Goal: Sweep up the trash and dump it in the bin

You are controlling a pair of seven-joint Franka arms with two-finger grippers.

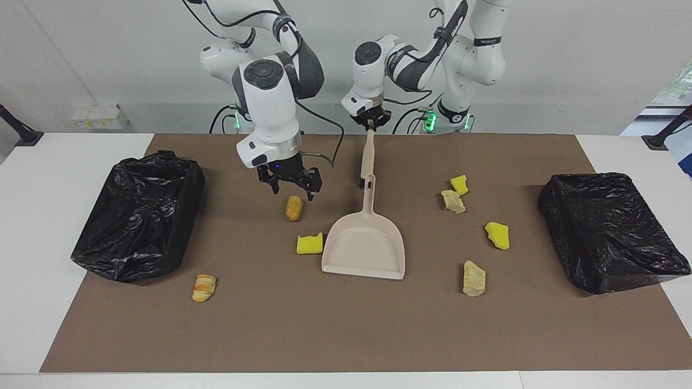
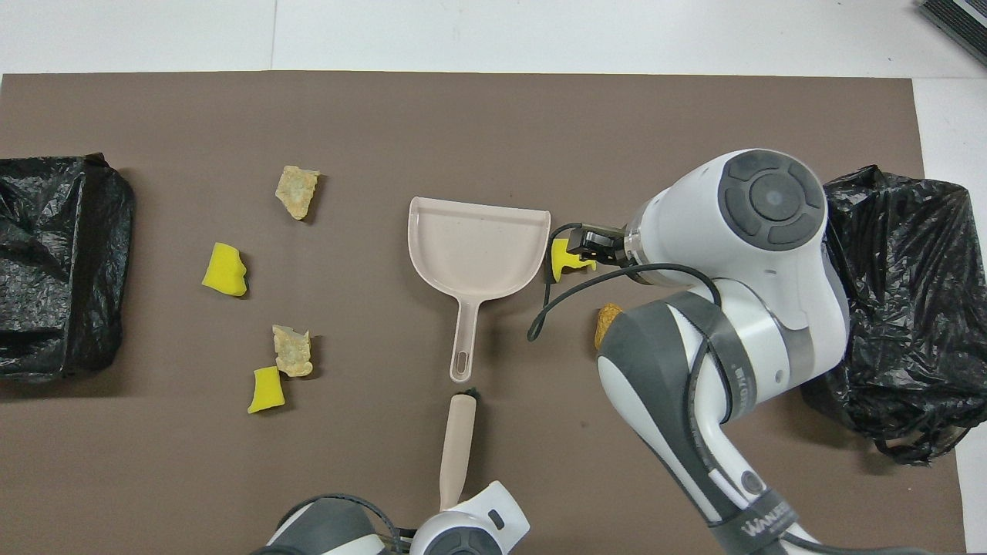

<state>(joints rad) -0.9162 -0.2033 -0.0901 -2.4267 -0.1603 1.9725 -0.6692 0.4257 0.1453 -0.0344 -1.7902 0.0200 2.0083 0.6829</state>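
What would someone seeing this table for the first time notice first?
Probably the pale dustpan at the middle of the brown mat, with bright yellow and tan scraps scattered to both sides of it. Next, the left end effector shut on the brush, which is tilted up just behind the dustpan's handle. A black bin sits at each end, the other bin toward the left arm's end.
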